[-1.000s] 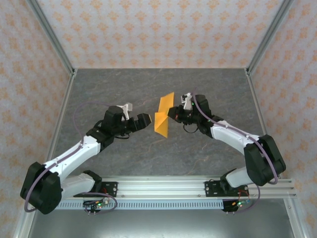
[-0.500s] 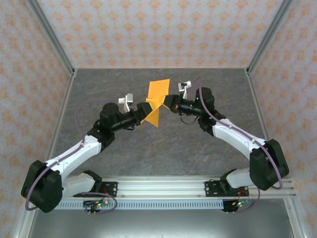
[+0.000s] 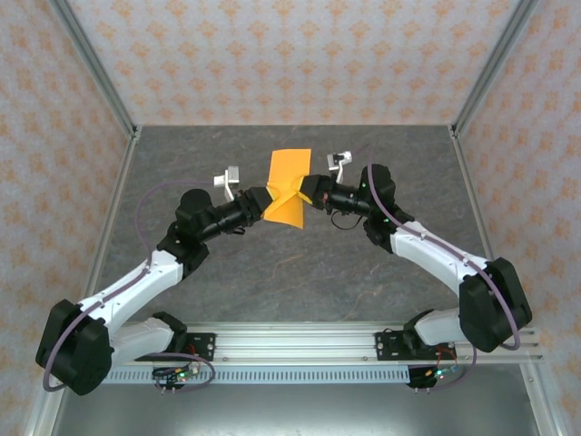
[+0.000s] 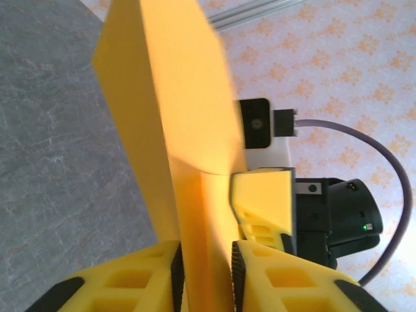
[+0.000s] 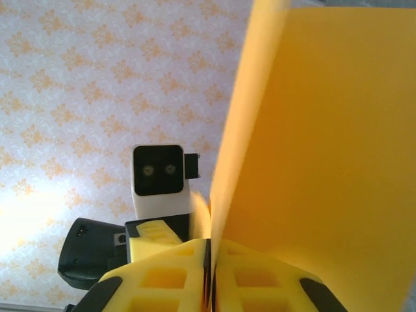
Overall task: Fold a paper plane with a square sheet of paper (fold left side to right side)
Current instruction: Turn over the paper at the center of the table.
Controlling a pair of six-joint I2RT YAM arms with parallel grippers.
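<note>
The orange square sheet of paper [image 3: 289, 182], creased into standing flaps, hangs in the air above the middle of the grey table [image 3: 300, 282]. My left gripper [image 3: 263, 202] is closing on its left lower edge and my right gripper [image 3: 309, 193] holds its right edge, the two facing each other. In the left wrist view the folded paper [image 4: 175, 97] fills the narrow gap between the left gripper's [image 4: 205, 276] pads. In the right wrist view the right gripper [image 5: 211, 276] pinches the sheet's [image 5: 325, 130] edge with its jaws nearly together.
Patterned walls with metal corner posts [image 3: 95, 68] enclose the table on three sides. An aluminium rail [image 3: 300, 345] carrying both arm bases runs along the near edge. Bare tabletop lies in front of and behind the grippers.
The right gripper lifted the paper up. The left arm reached in from the left, and its wide-open jaws began closing onto the sheet's left side.
</note>
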